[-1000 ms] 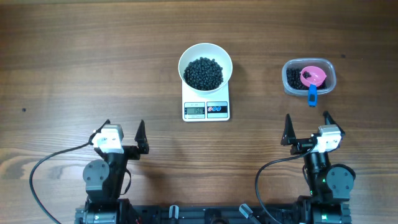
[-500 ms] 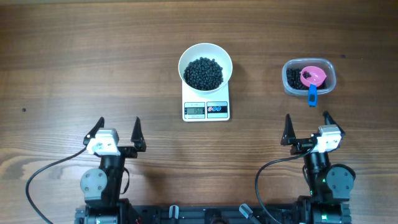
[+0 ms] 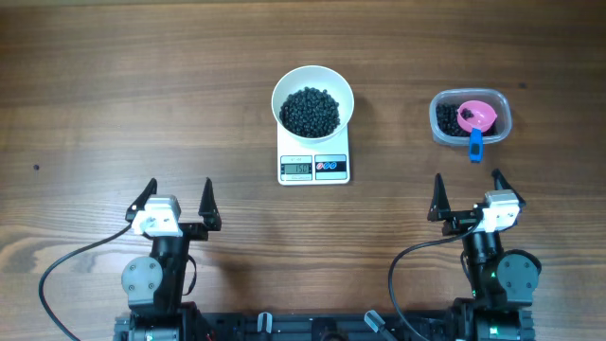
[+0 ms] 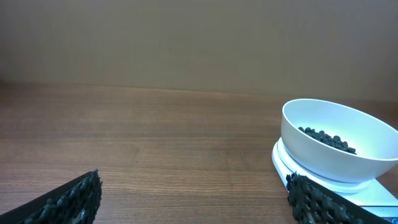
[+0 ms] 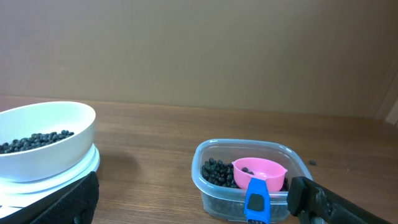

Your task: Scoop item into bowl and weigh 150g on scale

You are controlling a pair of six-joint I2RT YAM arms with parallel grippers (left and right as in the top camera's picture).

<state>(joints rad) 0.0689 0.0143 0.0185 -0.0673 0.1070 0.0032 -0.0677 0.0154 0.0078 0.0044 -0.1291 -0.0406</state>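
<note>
Left gripper (image 3: 180, 189) and right gripper (image 3: 467, 180) both hang released, jaws wide with nothing between them. The bowl (image 3: 280, 90) of black beads (image 3: 310, 111) sits on the scale (image 3: 333, 152), ahead of the left jaws and off to their right. The tub (image 3: 437, 123) holding the pink scoop (image 3: 476, 117) lies straight ahead of the right jaws. The weighing looks near done, so check the display (image 3: 297, 169), too small to read here, before scooping more, and leave the surface (image 3: 95, 95) by the scale untouched

So the dark brown wood-grain table (image 3: 95, 76) stretches out ahead of the fingers (image 4: 62, 202), and right behind its far edge there's a plain tan wall (image 4: 186, 37). Lighting's soft and even, only faint shadows on the wood.
</note>
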